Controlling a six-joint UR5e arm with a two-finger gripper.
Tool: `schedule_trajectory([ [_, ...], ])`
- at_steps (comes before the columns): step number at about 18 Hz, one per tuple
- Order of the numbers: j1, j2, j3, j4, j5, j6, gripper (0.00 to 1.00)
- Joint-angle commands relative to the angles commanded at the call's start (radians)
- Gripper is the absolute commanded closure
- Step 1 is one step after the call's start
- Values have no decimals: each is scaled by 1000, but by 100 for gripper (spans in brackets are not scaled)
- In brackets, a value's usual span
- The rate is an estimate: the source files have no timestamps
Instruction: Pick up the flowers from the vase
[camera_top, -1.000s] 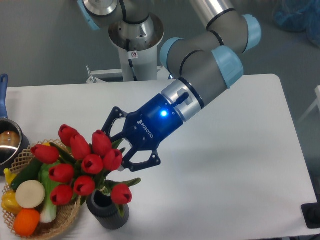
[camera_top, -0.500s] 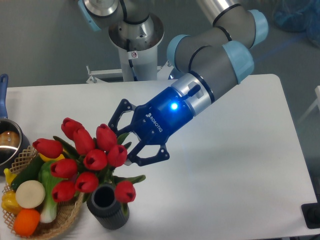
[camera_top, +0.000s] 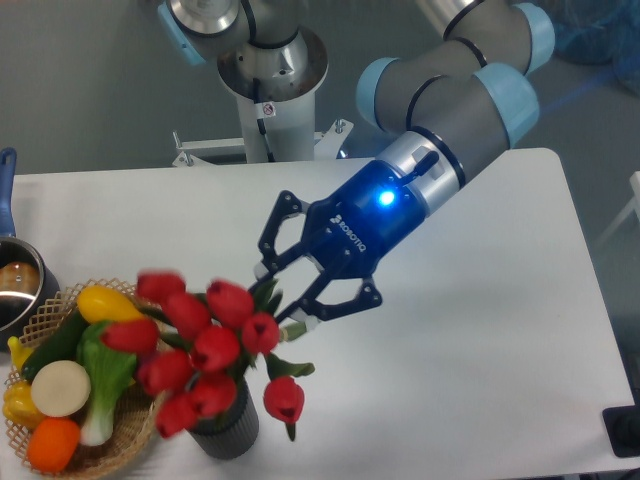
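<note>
Wicker basket at table's front-left corner, holding yellow squash, green-and-white leafy vegetable, dark cucumber, round cream-faced slice, orange, yellow pepper. Metal pot with blue handle at left edge, just beside basket. Blue cloth top right, off table.

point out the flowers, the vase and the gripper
flowers (camera_top: 215, 345), fixed camera, on a red bloom mid-bunch
vase (camera_top: 228, 436), fixed camera, on its ribbed outer wall
gripper (camera_top: 283, 303), fixed camera, midway between the fingertips
</note>
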Motion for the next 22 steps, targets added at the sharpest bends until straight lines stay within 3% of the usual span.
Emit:
schedule_trajectory([
  [2, 5, 6, -24, -2, 115, 34, 73],
  [3, 11, 15, -50, -2, 154, 67, 82],
  [4, 23, 37, -87, -5, 189, 121, 98],
  [6, 55, 93, -211, -6, 275, 275, 99],
  [8, 96, 133, -294, -6, 410, 434, 74],
  [12, 84, 127, -318, -17, 862, 528, 29],
  [14, 49, 117, -312, -15, 988, 528, 24],
  [15, 46, 114, -310, -15, 996, 528, 2],
  [19, 41, 117, -363, -20, 1042, 462, 0],
  [22, 43, 112, -348, -17, 1074, 447, 0],
])
